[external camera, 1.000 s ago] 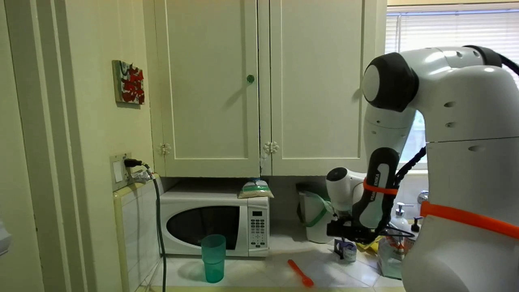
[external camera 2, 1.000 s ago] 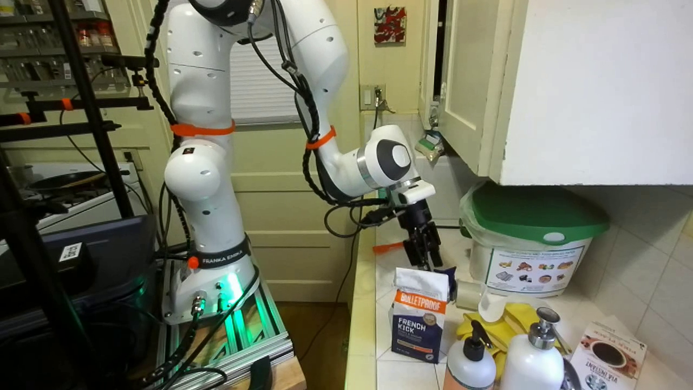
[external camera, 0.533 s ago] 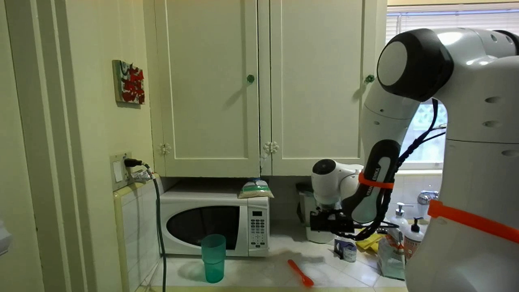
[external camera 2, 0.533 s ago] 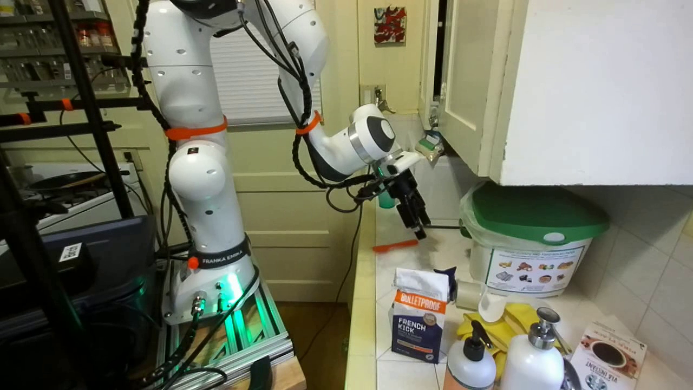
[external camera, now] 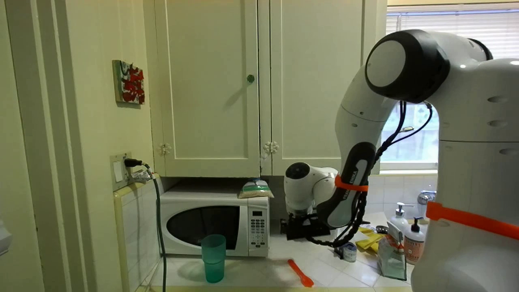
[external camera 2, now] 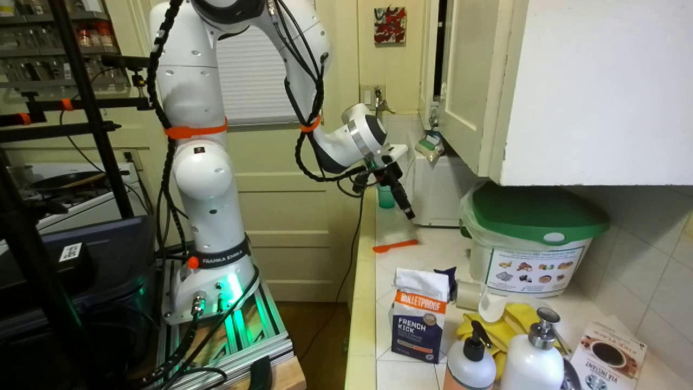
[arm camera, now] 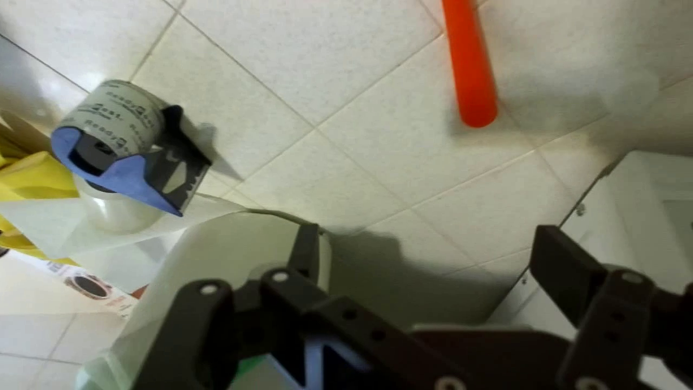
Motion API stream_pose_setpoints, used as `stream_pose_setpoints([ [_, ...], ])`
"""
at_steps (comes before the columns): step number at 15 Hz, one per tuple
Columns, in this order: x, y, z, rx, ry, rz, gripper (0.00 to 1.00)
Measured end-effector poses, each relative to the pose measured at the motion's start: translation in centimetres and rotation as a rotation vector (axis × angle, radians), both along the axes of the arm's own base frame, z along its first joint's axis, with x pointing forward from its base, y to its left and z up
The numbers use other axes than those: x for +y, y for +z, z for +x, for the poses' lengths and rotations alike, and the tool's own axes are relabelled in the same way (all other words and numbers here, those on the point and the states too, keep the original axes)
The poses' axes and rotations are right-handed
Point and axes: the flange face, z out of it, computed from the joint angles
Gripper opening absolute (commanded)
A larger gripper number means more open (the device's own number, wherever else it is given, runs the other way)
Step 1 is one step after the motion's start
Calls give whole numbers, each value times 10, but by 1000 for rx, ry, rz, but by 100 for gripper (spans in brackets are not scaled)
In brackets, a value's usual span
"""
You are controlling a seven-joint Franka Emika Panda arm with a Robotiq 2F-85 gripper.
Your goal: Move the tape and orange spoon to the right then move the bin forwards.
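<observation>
Claw point(arm camera: 429, 246), jaws apart, has shifted nearer the microwave point(external camera: 215, 224); orange spoon point(external camera: 299, 272) unmoved.

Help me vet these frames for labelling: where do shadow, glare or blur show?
In the wrist view, a dark shadow lies on the tiles beyond the open gripper, a fainter one beside the orange spoon, and the lettering on the tape looks soft; in an exterior view, the window is bright, nearly washed out; in an exterior view, a green glow lights the robot base.
</observation>
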Motion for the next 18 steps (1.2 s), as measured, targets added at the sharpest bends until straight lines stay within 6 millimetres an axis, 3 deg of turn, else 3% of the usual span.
stream_pose_setpoints([
  [2, 11, -6, 4, 28, 39, 1, 100],
  [9, 12, -10, 5, 44, 59, -4, 100],
  [11, 22, -17, 6, 73, 101, -6, 100],
  [12, 29, -24, 8, 90, 123, -3, 93],
  [13, 37, -31, 11, 105, 146, 2, 73],
  [18, 55, -61, 29, 151, 211, -5, 33],
])
